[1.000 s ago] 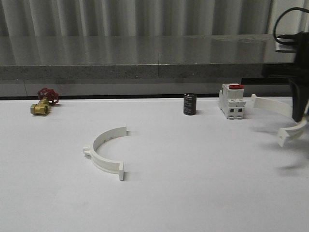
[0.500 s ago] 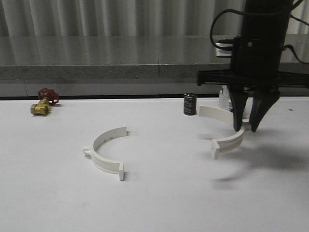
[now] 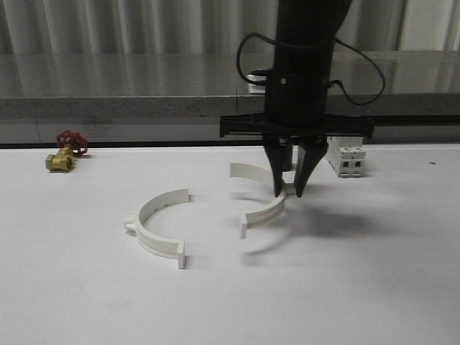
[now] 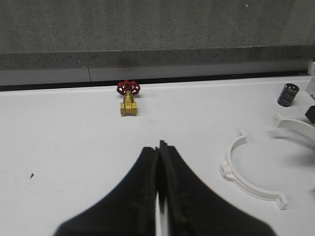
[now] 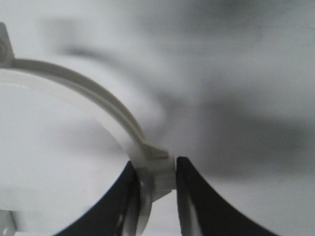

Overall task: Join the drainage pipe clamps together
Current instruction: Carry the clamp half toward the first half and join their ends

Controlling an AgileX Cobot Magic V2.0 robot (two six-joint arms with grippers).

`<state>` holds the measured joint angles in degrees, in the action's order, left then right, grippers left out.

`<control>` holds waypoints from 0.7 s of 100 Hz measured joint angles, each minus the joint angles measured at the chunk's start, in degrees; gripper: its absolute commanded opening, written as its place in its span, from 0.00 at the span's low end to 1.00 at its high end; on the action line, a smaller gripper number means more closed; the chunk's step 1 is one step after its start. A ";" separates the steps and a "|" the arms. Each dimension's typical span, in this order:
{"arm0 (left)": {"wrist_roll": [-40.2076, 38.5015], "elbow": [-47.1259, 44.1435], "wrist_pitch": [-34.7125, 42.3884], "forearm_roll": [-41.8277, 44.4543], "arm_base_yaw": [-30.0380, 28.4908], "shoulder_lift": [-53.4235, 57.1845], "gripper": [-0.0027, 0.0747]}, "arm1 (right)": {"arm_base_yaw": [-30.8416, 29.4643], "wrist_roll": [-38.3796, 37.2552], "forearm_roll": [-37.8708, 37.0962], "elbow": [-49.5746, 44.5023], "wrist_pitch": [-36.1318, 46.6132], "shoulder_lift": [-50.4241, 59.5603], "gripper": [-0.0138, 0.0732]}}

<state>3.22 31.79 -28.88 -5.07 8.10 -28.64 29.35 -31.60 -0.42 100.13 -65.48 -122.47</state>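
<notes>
One white half-ring drainage pipe clamp (image 3: pixel 159 224) lies flat on the white table left of centre, its open side facing right; the left wrist view shows it too (image 4: pixel 246 169). My right gripper (image 3: pixel 289 192) points straight down, shut on the side tab of the second clamp half (image 3: pixel 267 213). That half hangs just right of the first, its open side facing left, with its shadow on the table under it. Up close, the white band (image 5: pixel 98 103) runs between the black fingers of the right gripper (image 5: pixel 156 166). My left gripper (image 4: pixel 160 145) is shut on nothing, over bare table.
A brass valve with a red handle (image 3: pixel 63 152) sits at the back left. A white breaker with a red switch (image 3: pixel 348 159) stands at the back right. A black capacitor (image 4: pixel 287 94) stands behind the right arm. A grey ledge (image 3: pixel 144 86) runs along the table's far edge.
My right arm has carried its clamp half leftward from the table's far right to the middle, close to the half lying on the table. That half has not moved.
</notes>
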 measured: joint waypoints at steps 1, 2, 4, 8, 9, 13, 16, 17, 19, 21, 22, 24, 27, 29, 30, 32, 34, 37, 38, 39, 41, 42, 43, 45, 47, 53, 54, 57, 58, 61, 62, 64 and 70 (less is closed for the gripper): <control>0.00 0.00 0.00 0.00 0.00 0.00 0.02 | 0.17 0.00 0.00 0.50 -0.14 -0.58 0.26; 0.00 0.00 0.00 0.00 0.00 0.00 0.02 | 0.18 -0.03 0.00 0.73 -0.28 -0.58 0.26; 0.00 0.00 0.00 0.00 0.00 0.00 0.02 | 0.52 -0.03 0.00 1.42 -0.42 -1.10 0.26; 0.00 0.00 0.00 0.00 0.00 0.00 0.02 | 1.01 -0.13 0.00 2.69 -0.92 -2.16 0.26; 0.00 0.00 0.00 0.00 0.00 0.00 0.02 | 0.99 -0.13 0.00 2.90 -1.05 -2.33 0.26; 0.00 0.00 0.00 0.00 0.00 0.00 0.02 | 1.52 -0.13 0.42 4.08 -1.52 -3.31 0.26; 0.00 0.00 0.00 0.00 0.00 0.00 0.02 | 1.73 -0.13 0.42 4.80 -1.83 -3.92 0.26; 0.00 0.00 0.00 0.00 0.00 0.00 0.02 | 1.85 -0.13 0.42 5.12 -1.96 -4.22 0.26; 0.00 0.00 0.00 0.00 0.00 0.00 0.02 | 1.98 -0.13 0.42 5.43 -1.97 -4.66 0.26; 0.00 0.00 0.00 0.00 0.00 0.00 0.02 | 2.12 -0.13 0.89 5.82 -2.21 -4.90 0.26; 0.00 0.00 0.00 0.00 0.00 0.00 0.02 | 2.28 -0.13 0.88 6.00 -2.21 -5.12 0.26; 0.00 0.00 0.00 0.00 0.00 0.00 0.02 | 2.40 -0.13 1.18 6.26 -2.21 -5.43 0.26; 0.00 0.00 0.00 0.00 0.00 0.00 0.02 | 2.69 -0.24 1.41 6.39 -2.21 -5.70 0.26; 0.00 0.00 0.00 0.00 0.00 0.00 0.02 | 2.85 -0.44 1.39 6.48 -2.21 -5.83 0.26; 0.00 0.00 0.00 0.00 0.00 0.00 0.02 | 2.85 -0.38 1.39 6.48 -2.21 -5.81 0.26; 0.00 0.00 0.00 0.00 0.00 0.00 0.02 | 3.15 -0.48 1.42 6.48 -2.21 -5.81 0.26; 0.00 0.00 0.00 0.00 0.00 0.00 0.02 | 3.29 -0.60 1.53 6.48 -2.21 -5.81 0.26; 0.00 0.00 0.00 0.00 0.00 0.00 0.02 | 3.39 -0.73 1.53 6.48 -2.21 -5.81 0.26; 0.00 0.00 0.00 0.00 0.00 0.00 0.02 | 3.44 -0.87 1.53 6.60 -2.21 -5.81 0.26; 0.00 0.00 0.00 0.00 0.00 0.00 0.02 | 3.57 -0.99 1.53 6.60 -2.21 -5.81 0.26; 0.00 0.00 0.00 0.00 0.00 0.00 0.02 | 3.70 -1.18 1.55 6.60 -2.21 -5.81 0.26; 0.00 0.00 0.00 0.00 0.00 0.00 0.02 | 3.69 -1.22 1.66 6.70 -2.21 -5.81 0.26; 0.00 0.00 0.00 0.00 0.00 0.00 0.02 | 3.83 -1.33 1.65 6.71 -2.21 -5.81 0.26; 0.00 0.00 0.00 0.00 0.00 0.00 0.02 | 3.84 -1.50 1.65 6.71 -2.09 -5.81 0.26; 0.00 0.00 0.00 0.00 0.00 0.00 0.02 | 3.93 -1.76 1.68 6.71 -2.09 -5.81 0.26; 0.00 -0.09 0.00 0.00 0.00 0.00 0.02 | 4.09 -2.63 1.91 6.79 -1.92 -5.84 0.26; 0.00 -0.09 0.00 0.00 0.00 0.00 0.02 | 4.09 -2.64 1.91 6.79 -1.92 -5.94 0.26; 0.00 -0.09 0.00 0.00 0.00 0.00 0.02 | 4.09 -2.76 2.05 6.83 -1.92 -6.07 0.26; 0.00 -0.09 0.00 0.00 0.00 0.00 0.02 | 4.09 -2.86 2.18 6.83 -1.92 -6.08 0.26; 0.00 -0.09 0.00 0.00 0.00 0.00 0.02 | 4.09 -2.89 2.34 6.83 -1.76 -6.20 0.26; 0.00 -0.09 0.00 0.00 0.00 0.00 0.02 | 4.09 -2.89 2.44 6.83 -1.76 -6.30 0.26; 0.00 -0.09 0.00 0.00 0.00 0.00 0.02 | 4.09 -2.89 2.43 6.83 -1.76 -6.42 0.26; 0.00 -0.09 0.00 0.00 0.00 0.00 0.02 | 4.09 -2.98 2.54 6.83 -1.71 -6.83 0.26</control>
<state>3.22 31.70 -28.88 -5.07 8.10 -28.64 33.43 -34.58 2.12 106.96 -67.19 -129.30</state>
